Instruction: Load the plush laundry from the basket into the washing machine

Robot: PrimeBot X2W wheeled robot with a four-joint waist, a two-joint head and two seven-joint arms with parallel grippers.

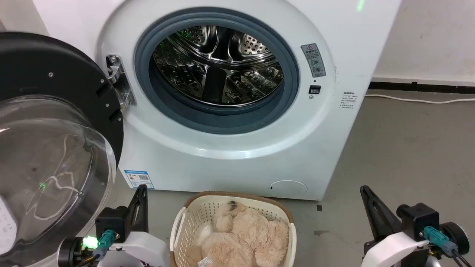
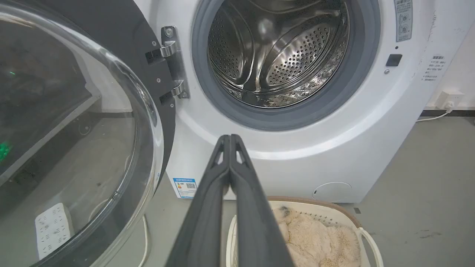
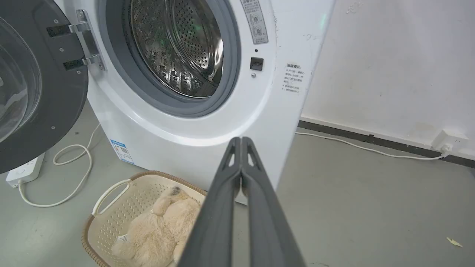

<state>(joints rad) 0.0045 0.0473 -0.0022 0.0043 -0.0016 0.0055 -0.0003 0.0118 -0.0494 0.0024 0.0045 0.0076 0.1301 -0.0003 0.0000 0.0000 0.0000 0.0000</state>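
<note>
Left gripper [image 2: 230, 138] fully closed, empty, touching nothing. Right gripper [image 3: 241, 139] same, fingers pressed together. Both arms low in front of washer [image 1: 222, 167], fingers pointing toward it, one each side of basket [image 1: 222, 194]. Basket on floor just in front of washer, below the port. Plush [image 1: 241, 233] lies in basket, not held. Door [image 1: 55, 74] swung wide open at washer's left, bulging close beside left gripper. Drum [image 1: 219, 66] faces the grippers. Power strip [image 3: 24, 170] and cable [image 3: 74, 174] on floor left of washer, wall socket [image 3: 449, 139] to its right.
</note>
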